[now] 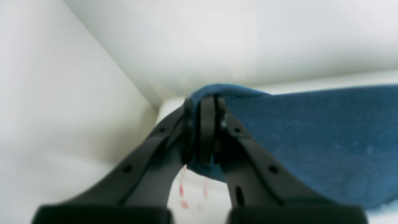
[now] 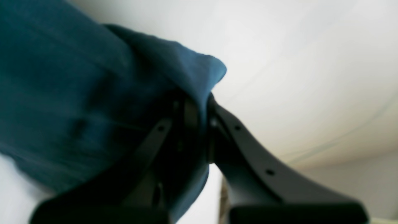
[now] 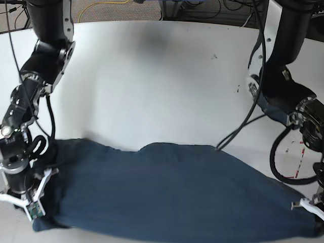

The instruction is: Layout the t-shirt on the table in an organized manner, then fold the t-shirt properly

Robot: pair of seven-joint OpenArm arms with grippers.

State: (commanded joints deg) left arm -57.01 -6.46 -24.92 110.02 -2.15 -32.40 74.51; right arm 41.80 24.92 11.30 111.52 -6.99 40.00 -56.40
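Note:
The dark navy t-shirt [image 3: 167, 192] is stretched wide along the front of the white table [image 3: 152, 76], held at both ends. My left gripper [image 1: 205, 107] is shut on a bunched corner of the shirt [image 1: 311, 137], which spreads off to the right. In the base view it is at the bottom right [image 3: 315, 215]. My right gripper [image 2: 202, 109] is shut on a fold of the shirt [image 2: 77, 93], which hangs to its left. In the base view it is at the bottom left [image 3: 39, 218]. The collar and sleeves cannot be made out.
A red-white tape rectangle [image 3: 296, 162] lies on the table at the right, just beyond the shirt's right end; it also shows blurred between the left fingers [image 1: 183, 189]. Small dark specks [image 3: 214, 56] dot the far table. Cables [image 3: 238, 126] hang from the right-hand arm.

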